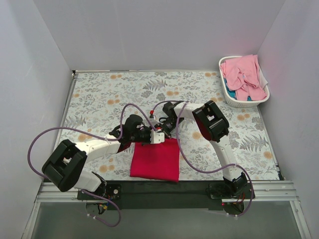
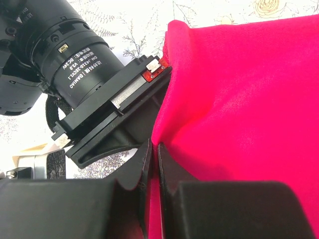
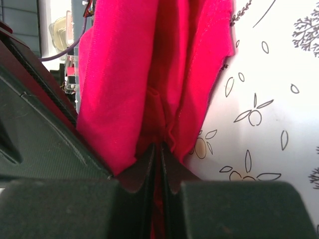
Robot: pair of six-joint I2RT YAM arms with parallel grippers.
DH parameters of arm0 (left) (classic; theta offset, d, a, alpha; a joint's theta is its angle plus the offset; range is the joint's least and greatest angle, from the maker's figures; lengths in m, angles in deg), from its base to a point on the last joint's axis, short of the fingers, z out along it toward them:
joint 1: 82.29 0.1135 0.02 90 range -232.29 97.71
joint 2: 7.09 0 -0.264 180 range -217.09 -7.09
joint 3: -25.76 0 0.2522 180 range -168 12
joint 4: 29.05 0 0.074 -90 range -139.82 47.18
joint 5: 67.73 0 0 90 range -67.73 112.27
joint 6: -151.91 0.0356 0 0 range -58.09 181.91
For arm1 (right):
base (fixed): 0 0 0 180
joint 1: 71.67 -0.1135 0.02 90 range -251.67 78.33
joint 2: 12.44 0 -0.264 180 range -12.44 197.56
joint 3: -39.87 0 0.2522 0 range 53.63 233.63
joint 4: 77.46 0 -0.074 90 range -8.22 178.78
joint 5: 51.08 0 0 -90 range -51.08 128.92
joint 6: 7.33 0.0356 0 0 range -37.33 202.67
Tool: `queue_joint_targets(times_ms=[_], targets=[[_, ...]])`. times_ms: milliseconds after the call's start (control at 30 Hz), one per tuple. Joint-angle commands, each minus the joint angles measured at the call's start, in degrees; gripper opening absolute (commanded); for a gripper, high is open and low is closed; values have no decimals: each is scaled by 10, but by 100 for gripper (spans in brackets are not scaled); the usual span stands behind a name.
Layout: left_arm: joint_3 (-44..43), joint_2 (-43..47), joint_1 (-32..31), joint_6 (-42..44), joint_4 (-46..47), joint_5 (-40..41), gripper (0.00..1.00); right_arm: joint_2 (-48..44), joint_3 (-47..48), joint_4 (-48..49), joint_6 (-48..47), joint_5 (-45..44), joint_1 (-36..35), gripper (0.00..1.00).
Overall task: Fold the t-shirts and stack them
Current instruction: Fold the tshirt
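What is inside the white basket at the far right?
Crumpled pink tees fill the basket, with a teal bit peeking out at the left. Anything beneath them is covered.

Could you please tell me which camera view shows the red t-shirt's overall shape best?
The top external view: nearly the whole folded red t-shirt shows. The wrist views give only close-up cloth, pinched in the left gripper and the right gripper.

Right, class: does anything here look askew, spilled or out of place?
Nothing is damaged or spilled. The red t-shirt lies fairly square near the front edge of the table; the pink t-shirts sit crumpled in the basket.
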Motion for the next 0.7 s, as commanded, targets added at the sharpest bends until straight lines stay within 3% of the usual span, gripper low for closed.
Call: queue_joint_targets(times_ms=[0,400,667], targets=[[-11,2,8,14,37,1,0,11,3,-1,-15,-55,-5,14],[21,26,7,30,37,-10,0,-45,95,-9,-7,-148,-2,19],[23,29,7,34,35,-18,0,-45,86,-38,-47,-181,-2,18]])
